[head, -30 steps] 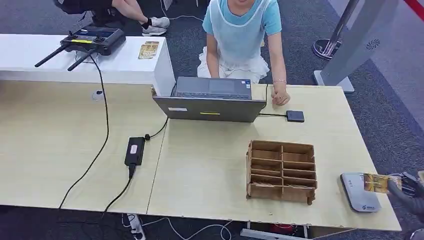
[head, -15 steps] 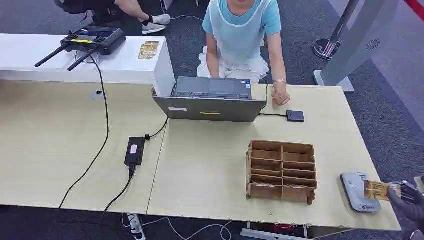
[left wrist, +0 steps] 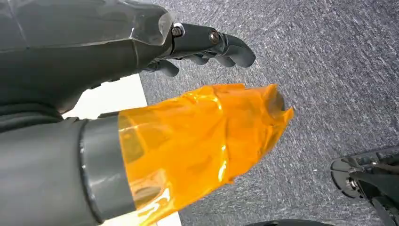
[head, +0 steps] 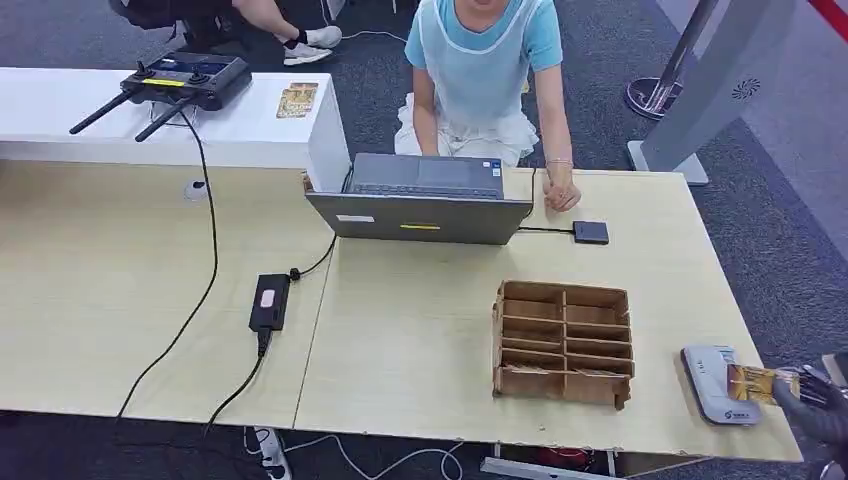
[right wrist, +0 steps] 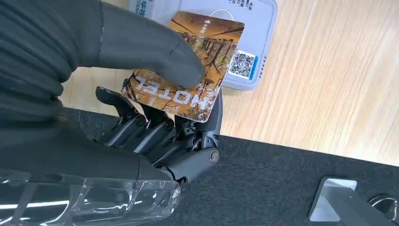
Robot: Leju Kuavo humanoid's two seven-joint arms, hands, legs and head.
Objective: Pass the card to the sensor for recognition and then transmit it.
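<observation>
Right hand [head: 812,398] pinches card [right wrist: 188,61], now lower, edge over sensor [head: 716,384] at surface corner; recognition likely underway. Left hand [left wrist: 207,44] fingers extended, holding nothing.

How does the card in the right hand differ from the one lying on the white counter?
The card in the right hand is pinched above the table edge, partly over the grey sensor; the counter card lies flat and untouched on the white counter. The held card sits at the robot's near right, the counter card far left, beside the black controller. Both look brownish gold.
</observation>
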